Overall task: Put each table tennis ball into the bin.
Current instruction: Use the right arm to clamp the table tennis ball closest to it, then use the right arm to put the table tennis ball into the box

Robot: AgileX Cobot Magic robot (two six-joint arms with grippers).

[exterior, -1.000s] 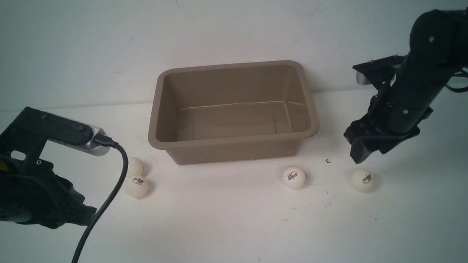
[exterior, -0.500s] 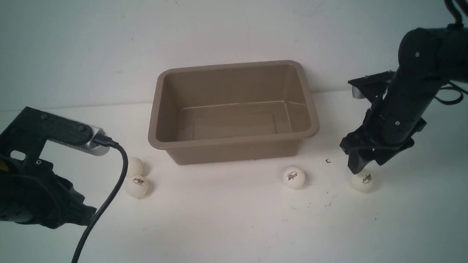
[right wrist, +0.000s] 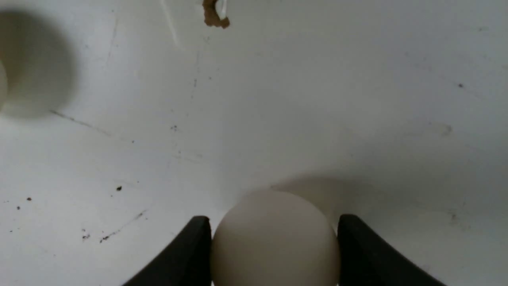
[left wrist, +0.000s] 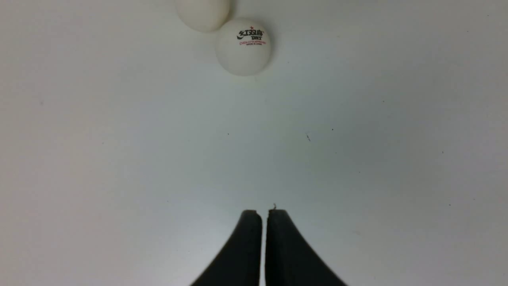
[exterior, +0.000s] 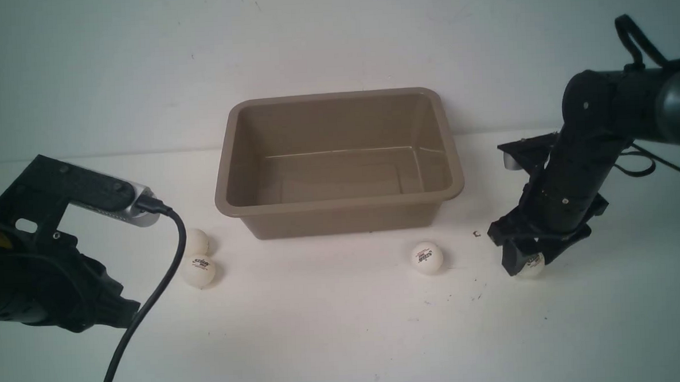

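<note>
From my end: the bin (exterior: 341, 219) is plain taupe. The table tennis balls (left wrist: 243, 47) are matte white with a dark logo plus tiny red print underneath. The table (exterior: 334, 323) is white, peppered with dark specks and scuffs. The left tool (left wrist: 264, 214) and right tool (right wrist: 274, 218) are both black.

The taupe bin (exterior: 340, 204) is showing smooth, slightly glossy plastic, the table tennis ball (right wrist: 274, 238) is looking matt and off-white, the black fingers (right wrist: 186, 258) beside it are appearing matt, and the white table (exterior: 323, 329) is showing a smooth, scuffed, speckled surface.
</note>
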